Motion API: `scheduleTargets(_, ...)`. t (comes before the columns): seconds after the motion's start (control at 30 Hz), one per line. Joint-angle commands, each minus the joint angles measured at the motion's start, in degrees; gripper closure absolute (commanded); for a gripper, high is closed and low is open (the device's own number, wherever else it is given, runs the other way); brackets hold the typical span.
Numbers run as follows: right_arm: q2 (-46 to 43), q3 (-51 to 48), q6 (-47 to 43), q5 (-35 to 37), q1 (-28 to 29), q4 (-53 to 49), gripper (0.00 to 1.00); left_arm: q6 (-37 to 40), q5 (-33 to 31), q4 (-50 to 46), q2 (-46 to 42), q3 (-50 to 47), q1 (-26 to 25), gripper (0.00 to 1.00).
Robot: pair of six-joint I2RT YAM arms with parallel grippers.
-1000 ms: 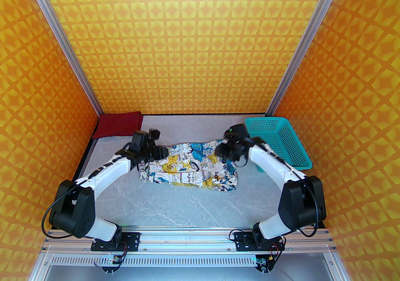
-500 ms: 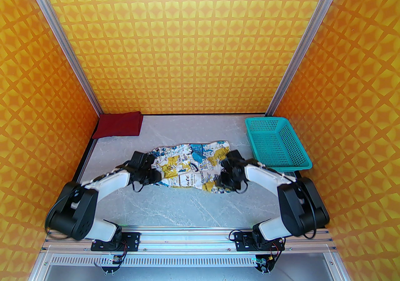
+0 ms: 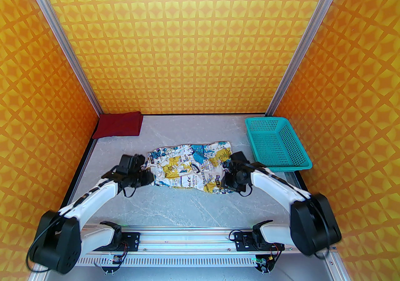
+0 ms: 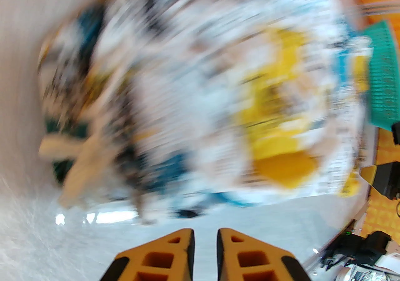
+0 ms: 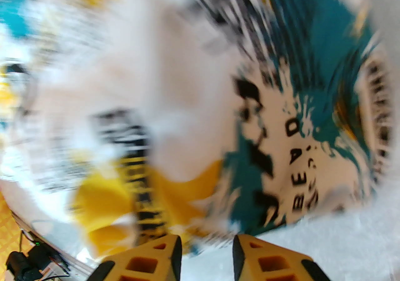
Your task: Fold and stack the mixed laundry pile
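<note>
The left end effector (image 4: 205, 239) was seen low over the worktop (image 3: 187, 208), its orange fingers parted by a narrow gap with nothing gripped between them. It was pictured at the left edge of the printed white garment (image 3: 190, 167), whose cloth was badly blurred in the left wrist view. The right end effector (image 5: 207, 240) was shown with its fingers set wider apart, likewise empty, its tips just short of the garment's right edge. Whether either end effector touched the cloth could not be told through the blur.

The printed garment, marked in blue, mustard and black, was spread in a rumpled band across the middle of the worktop, between the two end effectors. Part of its near-right corner was hidden behind the right wrist in the top view.

The dark red T-shirt (image 3: 120, 125) was laid folded in the far-left corner, well apart from the printed garment. A teal perforated basket (image 3: 275, 145) was stood at the far right, near the right arm's forearm. The scene was closed in by orange patterned walls (image 3: 187, 39), and the arms' bases were bolted to an aluminium rail (image 3: 187, 236) at the near edge.
</note>
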Motion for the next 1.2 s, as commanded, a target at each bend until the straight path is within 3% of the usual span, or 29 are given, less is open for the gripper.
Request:
scheduleTargets(0.0, -0.63, 4.28, 1.87, -1.72, 1.12, -0.84, 0.67, 1.96, 2.54, -2.13, 2.54, 6.84, -3.54, 0.85)
scheduleTargets(0.2, 9.88, 9.10, 4.31, -2.85, 6.89, 6.77, 0.69, 2.57, 3.16, 4.59, 17.18, 13.88, -8.12, 0.92)
scheduleTargets(0.37, 17.82, 8.46, 5.16, -2.32, 7.33, 11.56, 0.70, 2.07, 2.09, 9.99, 28.66, 17.69, -6.61, 0.93)
scheduleTargets(0.5, 19.03, 4.23, 3.94, 0.63, 7.30, 10.89, 0.69, -0.33, 0.65, 13.53, 32.57, 14.55, -2.82, 0.94)
scheduleTargets(0.7, 16.40, -2.66, 2.36, 7.43, 7.00, 10.14, 0.61, 1.09, 1.00, 14.08, 32.57, 8.97, 1.18, 0.94)
scheduleTargets(0.93, 12.05, 0.34, -1.83, 6.59, 7.26, 9.69, 0.50, 1.39, 1.75, 9.43, 22.89, 8.69, 1.72, 0.85)
scheduleTargets(1.17, 6.73, 6.25, -11.78, 10.40, 14.44, 12.78, 0.43, 2.04, 2.96, 6.24, 11.64, 4.80, 7.54, 0.76)
